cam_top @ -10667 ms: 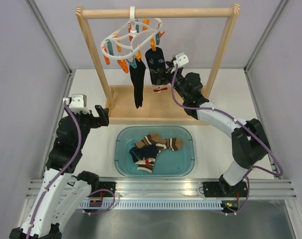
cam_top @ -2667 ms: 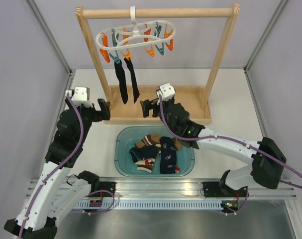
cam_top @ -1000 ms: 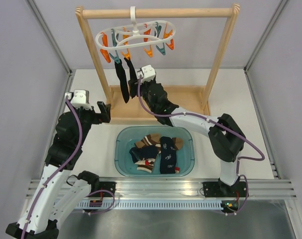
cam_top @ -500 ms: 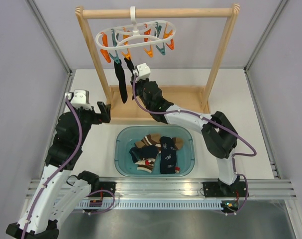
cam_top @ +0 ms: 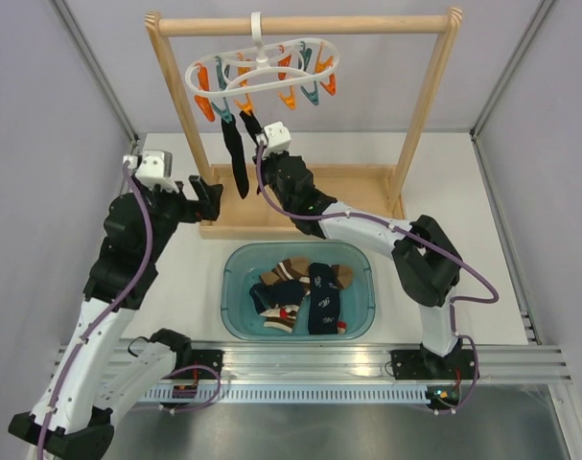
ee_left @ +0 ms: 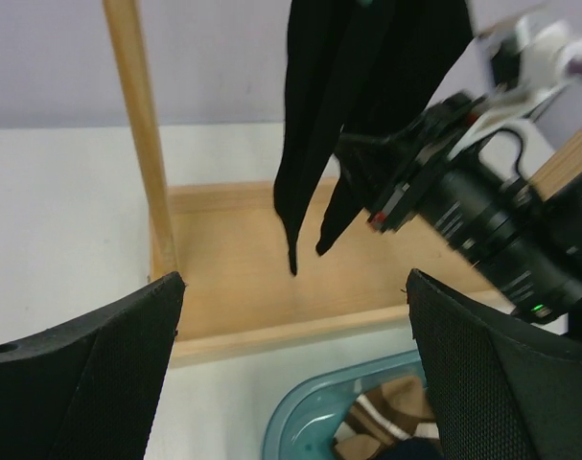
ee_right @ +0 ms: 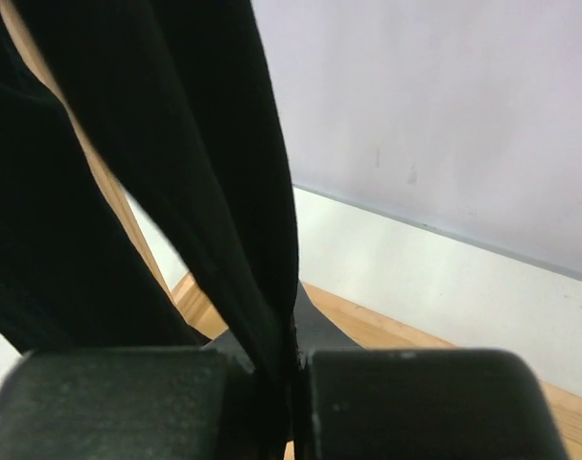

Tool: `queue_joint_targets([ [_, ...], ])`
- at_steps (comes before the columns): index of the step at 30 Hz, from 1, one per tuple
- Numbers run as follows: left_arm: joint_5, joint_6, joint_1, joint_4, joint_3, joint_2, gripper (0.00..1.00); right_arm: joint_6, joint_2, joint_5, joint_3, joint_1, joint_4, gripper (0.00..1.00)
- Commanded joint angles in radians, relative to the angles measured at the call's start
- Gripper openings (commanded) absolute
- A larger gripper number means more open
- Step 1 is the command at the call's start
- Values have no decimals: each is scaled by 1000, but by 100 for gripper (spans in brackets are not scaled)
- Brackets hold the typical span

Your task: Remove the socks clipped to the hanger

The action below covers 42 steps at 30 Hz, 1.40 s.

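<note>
**A:** From above, where are the socks?
**B:** Two dark socks (cam_top: 236, 158) dangle from the clip hanger (cam_top: 262, 69), right at the right tool (cam_top: 257, 146). Others lie in the teal tub (cam_top: 367, 278), below it.
**A:** Left wrist?
**B:** The left tool (ee_left: 292, 280) gapes wide and empty, with the socks ahead and above it.
**A:** Right wrist?
**B:** It's pinched onto one of the dark socks. The cloth looks limp and light, so I'd grip high, near the peg.

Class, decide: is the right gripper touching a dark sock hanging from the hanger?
Touching. The right wrist view shows the dark sock pinched between the closed fingers of the right gripper.
</note>
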Motion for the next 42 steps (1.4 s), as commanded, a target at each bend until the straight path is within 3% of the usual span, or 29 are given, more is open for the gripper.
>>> queue_joint_targets([
  [1,95,-94,-16,31,185,55,100,-16,-66,-13,4,9,-9,1],
  [8,256,-213,-53,-57,530,257,100,-2,-69,-11,4,13,-25,1],
  [17,294,-364,-82,-120,699,414,100,-2,-81,-13,6,16,-40,1],
  [30,-11,-342,-244,-118,727,512,100,41,-137,-16,-42,33,-35,1],
  [42,-161,-309,-270,-86,767,592,100,37,-173,-19,-74,48,-26,1],
])
